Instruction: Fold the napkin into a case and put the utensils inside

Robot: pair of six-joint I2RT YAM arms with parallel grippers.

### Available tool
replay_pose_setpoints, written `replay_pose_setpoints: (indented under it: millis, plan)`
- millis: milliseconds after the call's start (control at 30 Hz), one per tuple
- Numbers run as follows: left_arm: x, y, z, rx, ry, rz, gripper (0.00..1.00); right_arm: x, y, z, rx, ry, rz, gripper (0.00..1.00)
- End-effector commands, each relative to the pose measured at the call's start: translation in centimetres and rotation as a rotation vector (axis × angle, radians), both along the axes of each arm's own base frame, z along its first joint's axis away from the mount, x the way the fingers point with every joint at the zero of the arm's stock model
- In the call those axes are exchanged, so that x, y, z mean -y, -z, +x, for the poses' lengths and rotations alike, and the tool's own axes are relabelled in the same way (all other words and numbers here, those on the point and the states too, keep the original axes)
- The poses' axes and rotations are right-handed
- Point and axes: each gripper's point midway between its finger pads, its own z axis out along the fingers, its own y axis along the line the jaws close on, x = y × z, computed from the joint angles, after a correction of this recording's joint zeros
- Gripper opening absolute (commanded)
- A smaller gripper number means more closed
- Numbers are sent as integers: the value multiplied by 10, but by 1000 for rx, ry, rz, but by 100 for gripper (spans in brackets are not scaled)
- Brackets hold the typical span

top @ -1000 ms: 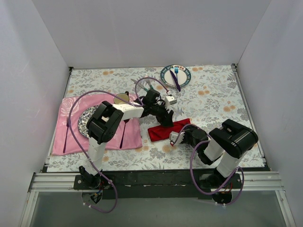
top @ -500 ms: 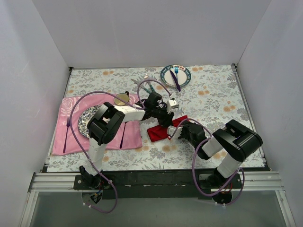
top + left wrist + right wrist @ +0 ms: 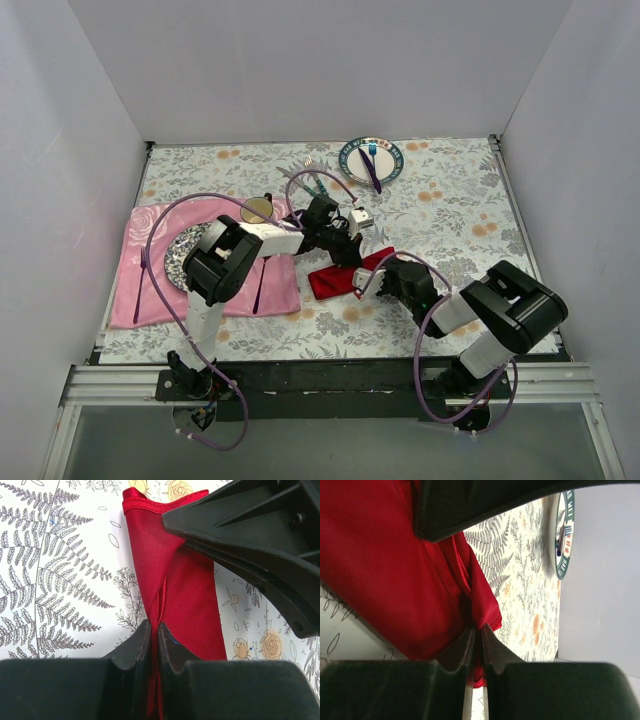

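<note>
The red napkin (image 3: 333, 281) lies bunched on the flowered tablecloth between my two arms. My left gripper (image 3: 346, 254) comes down on its far side; the left wrist view shows that gripper (image 3: 154, 626) shut on a raised crease of the napkin (image 3: 172, 580). My right gripper (image 3: 366, 283) is at the napkin's right end; in the right wrist view that gripper (image 3: 478, 629) is pinched on the hem of the napkin (image 3: 375, 565). The utensils (image 3: 314, 181), with teal handles, lie on the cloth behind the left arm, partly hidden by its cable.
A round plate (image 3: 373, 160) with a blue fork and a purple knife stands at the back. The pink placemat (image 3: 150, 235) at the left carries a patterned plate (image 3: 180, 255) and purple cutlery. A yellowish mug (image 3: 258, 208) sits at its far corner.
My left gripper has closed on a fold of the napkin. The right gripper has hardly moved, and the napkin is about as long as before.
</note>
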Motion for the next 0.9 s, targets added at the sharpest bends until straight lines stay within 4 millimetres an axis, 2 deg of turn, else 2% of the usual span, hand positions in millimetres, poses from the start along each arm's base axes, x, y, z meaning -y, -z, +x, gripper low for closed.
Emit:
replay_pose_setpoints:
  millis: [0, 33, 67, 133, 333, 400, 433, 467, 500, 533, 567, 600, 667, 700, 733, 800, 833, 867]
  plan:
    - [-25, 28, -21, -97, -9, 102, 0, -9, -16, 4, -26, 1, 45, 18]
    - [-26, 29, -20, -97, -11, 105, 0, -13, -23, 7, -31, 4, 64, 26]
    - [-26, 29, -21, -98, -11, 106, 0, -14, -16, 2, -92, 3, 71, 29]
    - [-27, 31, -20, -93, -11, 108, 0, -22, -32, 3, -115, -3, 117, 38]
    - [-29, 35, -16, -90, -14, 117, 0, -27, -27, -26, -310, -35, 159, 67]
    - [-30, 36, -15, -94, -14, 117, 0, -30, -40, -25, -350, -4, 214, 72]
    - [-30, 36, -15, -96, -12, 115, 0, -25, -33, -32, -424, 31, 204, 73]
    - [-31, 37, -15, -99, -15, 118, 0, -26, -38, -32, -472, 39, 244, 74]
    - [-31, 38, -15, -104, -14, 119, 0, -31, -58, -24, -485, 43, 286, 74]
    - [-31, 38, -15, -103, -13, 119, 0, -26, -55, -30, -563, 89, 314, 75]
    - [-31, 38, -15, -103, -10, 117, 0, -21, -59, -27, -602, 117, 351, 75]
    - [-32, 38, -15, -106, -11, 115, 0, -24, -77, -18, -606, 127, 399, 74]
    - [-32, 39, -15, -103, -6, 117, 0, -15, -83, -15, -700, 194, 480, 61]
    - [-32, 39, -14, -98, -5, 117, 0, -16, -91, -7, -722, 213, 515, 55]
    - [-32, 40, -15, -102, -2, 118, 0, -10, -94, -1, -749, 240, 552, 41]
    - [-32, 40, -15, -96, 3, 117, 0, -15, -85, -4, -878, 276, 600, 29]
    - [-32, 42, -14, -97, 5, 120, 0, -17, -91, 2, -895, 275, 621, 21]
    - [-31, 41, -13, -95, 6, 119, 0, -23, -89, -2, -951, 263, 634, 17]
